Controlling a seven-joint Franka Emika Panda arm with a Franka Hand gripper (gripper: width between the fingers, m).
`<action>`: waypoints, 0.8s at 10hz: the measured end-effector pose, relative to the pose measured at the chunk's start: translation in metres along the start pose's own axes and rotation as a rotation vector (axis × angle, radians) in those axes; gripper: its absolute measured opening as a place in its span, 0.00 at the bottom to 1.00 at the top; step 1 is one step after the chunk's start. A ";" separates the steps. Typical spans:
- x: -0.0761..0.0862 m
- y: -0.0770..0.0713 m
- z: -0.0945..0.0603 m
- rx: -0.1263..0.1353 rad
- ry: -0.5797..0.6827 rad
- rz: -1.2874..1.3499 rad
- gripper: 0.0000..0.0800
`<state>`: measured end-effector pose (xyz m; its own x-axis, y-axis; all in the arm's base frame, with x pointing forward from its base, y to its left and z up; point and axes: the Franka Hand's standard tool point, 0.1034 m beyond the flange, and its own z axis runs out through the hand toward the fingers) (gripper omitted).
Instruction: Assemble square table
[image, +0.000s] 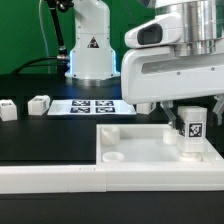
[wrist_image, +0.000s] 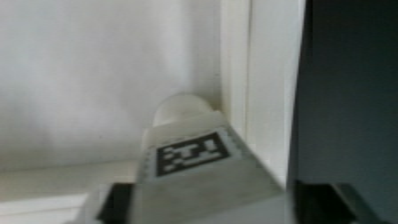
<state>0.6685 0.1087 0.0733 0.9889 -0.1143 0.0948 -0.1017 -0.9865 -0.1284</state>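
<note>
Nearest you, the square top (image: 130, 150) lay flat. A leg (image: 190, 138) stood upright in its corner socket at three o'clock, with the gripper (image: 192, 118) straddling it. Whether the fingers (wrist_image: 118, 205) gripped it or merely flanked it, you could not tell. An off-centre grip would likely tilt the leg and jam it. Beyond, at ten o'clock, two loose legs (image: 40, 103) lay apart.
</note>
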 end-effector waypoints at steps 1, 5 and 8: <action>0.000 0.004 0.001 -0.004 -0.001 0.104 0.37; 0.004 0.005 0.002 -0.001 -0.008 0.392 0.37; 0.006 0.004 0.004 0.035 -0.016 0.891 0.37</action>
<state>0.6739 0.1044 0.0697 0.5457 -0.8352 -0.0679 -0.8303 -0.5281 -0.1780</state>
